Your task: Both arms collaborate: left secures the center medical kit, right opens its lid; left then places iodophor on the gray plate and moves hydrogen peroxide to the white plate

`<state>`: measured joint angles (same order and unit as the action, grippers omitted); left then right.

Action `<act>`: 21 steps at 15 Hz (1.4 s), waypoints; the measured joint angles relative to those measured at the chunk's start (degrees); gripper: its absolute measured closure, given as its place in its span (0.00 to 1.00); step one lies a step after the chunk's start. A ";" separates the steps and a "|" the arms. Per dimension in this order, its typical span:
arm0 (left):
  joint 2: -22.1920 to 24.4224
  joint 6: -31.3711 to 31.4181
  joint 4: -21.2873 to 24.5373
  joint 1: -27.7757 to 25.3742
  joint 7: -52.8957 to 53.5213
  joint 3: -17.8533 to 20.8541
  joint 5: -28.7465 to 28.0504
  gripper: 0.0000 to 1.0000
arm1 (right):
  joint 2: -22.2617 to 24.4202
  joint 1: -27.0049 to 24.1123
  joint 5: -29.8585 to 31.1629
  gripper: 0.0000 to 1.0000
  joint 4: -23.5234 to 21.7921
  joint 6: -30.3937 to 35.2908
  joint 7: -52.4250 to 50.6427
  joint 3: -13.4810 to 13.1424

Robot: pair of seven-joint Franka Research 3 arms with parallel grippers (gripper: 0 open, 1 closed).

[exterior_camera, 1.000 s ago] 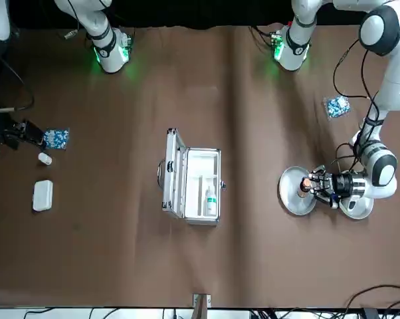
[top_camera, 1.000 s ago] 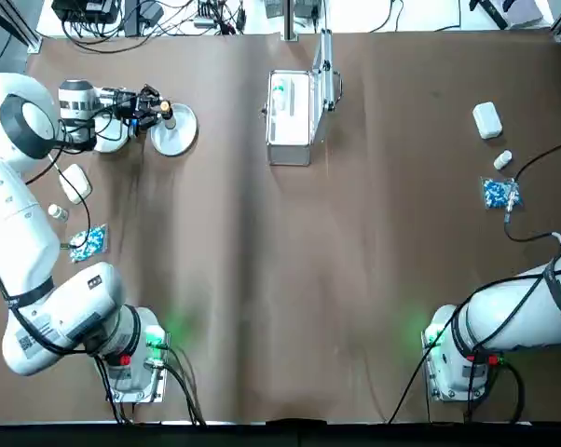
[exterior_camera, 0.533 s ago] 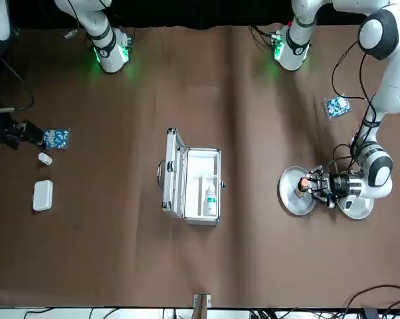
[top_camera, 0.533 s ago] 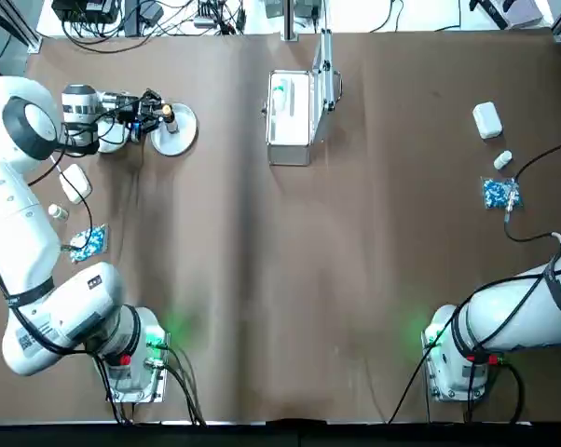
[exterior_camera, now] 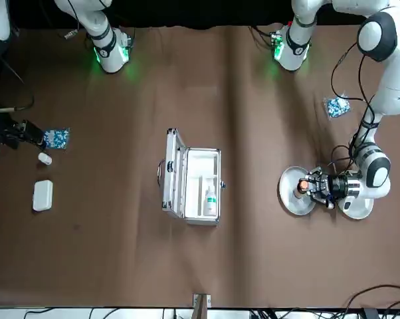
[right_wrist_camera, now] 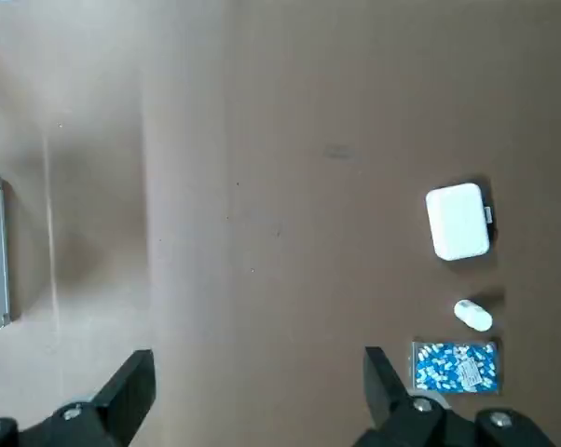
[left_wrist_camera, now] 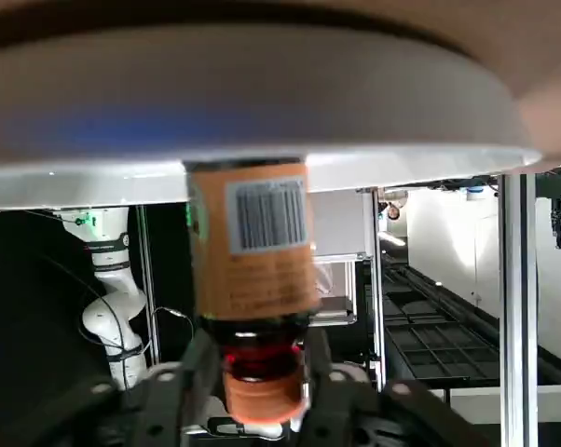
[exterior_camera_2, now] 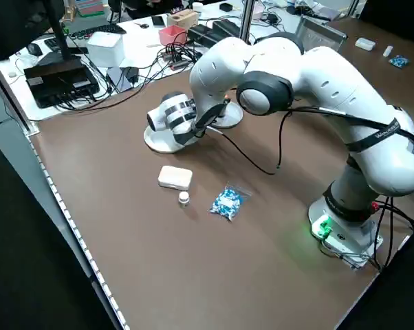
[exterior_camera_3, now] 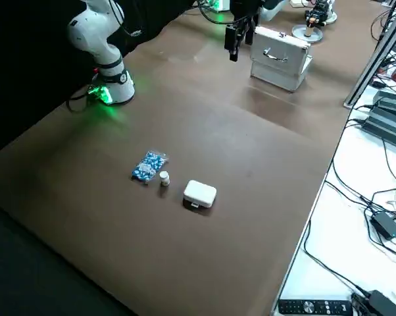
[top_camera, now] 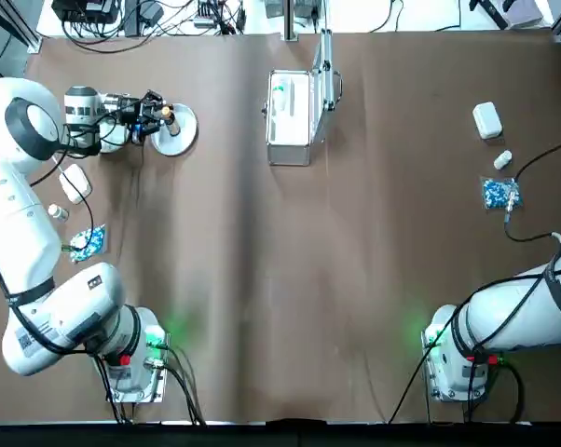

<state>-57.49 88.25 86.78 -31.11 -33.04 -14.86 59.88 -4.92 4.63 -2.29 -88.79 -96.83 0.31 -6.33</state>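
Top view: left gripper (top_camera: 157, 117) pinches the bottle (top_camera: 167, 115) by its cap on the gray plate (top_camera: 180, 136); release only once it stands flat. Right gripper (right_wrist_camera: 253, 396) spread, empty.

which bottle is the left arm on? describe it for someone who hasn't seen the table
Find the open medical kit at the table's far centre, then go toward the robot's left to the gray plate. The iodophor bottle stands on it in the left gripper: brown-orange with a barcode label, unlike the white bottle left in the kit.
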 joint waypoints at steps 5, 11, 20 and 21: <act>0.35 0.00 -2.72 0.55 -0.36 -0.07 -0.62 0.08 | 0.00 0.00 0.00 0.01 0.00 0.00 0.00 0.00; 6.64 -0.12 -7.21 1.43 -11.34 -1.30 -5.98 0.00 | 0.00 0.01 0.00 0.01 -0.01 0.00 0.00 0.01; 18.22 4.27 -9.93 15.68 -15.70 -1.32 -15.54 0.00 | 0.00 0.02 0.00 0.01 -0.04 -0.27 0.00 0.04; 19.07 5.25 -9.94 17.21 -15.75 -1.32 -17.02 0.00 | 0.00 0.03 0.00 0.01 -0.04 -0.29 0.00 0.04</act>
<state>-38.42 93.50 76.85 -13.90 -48.79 -16.18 42.86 -4.92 4.66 -2.29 -88.84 -97.12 0.31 -6.29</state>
